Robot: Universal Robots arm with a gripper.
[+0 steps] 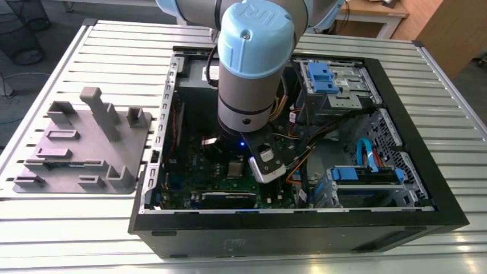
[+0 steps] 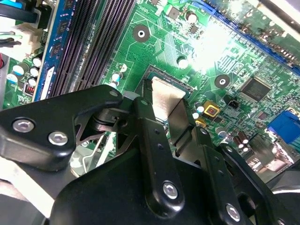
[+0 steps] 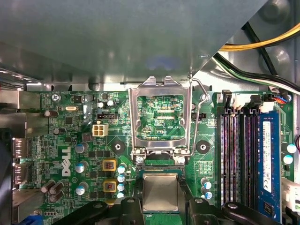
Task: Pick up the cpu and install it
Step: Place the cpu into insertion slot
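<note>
Where the arm reaches down into the open computer case (image 1: 304, 227), its hand (image 3: 161, 208) is closed on the cpu (image 3: 161, 191), with 1 finger against each of 2 opposite edges. The chip lies directly over the socket (image 3: 161, 165) on the green motherboard (image 3: 61, 126), beside the hinge of the opened load frame (image 3: 159, 117). Whether it is seated or hovers just above, I cannot tell.

Risks, as I judge them:
- A chip lowered tilted or rotated would bear on the socket contacts and bend them.
- A slip in the narrow edge grip would drop it askew.
- The fingers (image 2: 150, 136) stand near the small capacitors (image 3: 121, 177) beside the socket and could knock them.

Count: 1 arm, 1 hand, 1 cpu, 1 socket, 1 load frame, 1 blue memory module (image 3: 267, 159), 2 yellow-topped components (image 3: 109, 165), and 1 grey holder block (image 1: 84, 142) on the bench (image 1: 76, 228).
</note>
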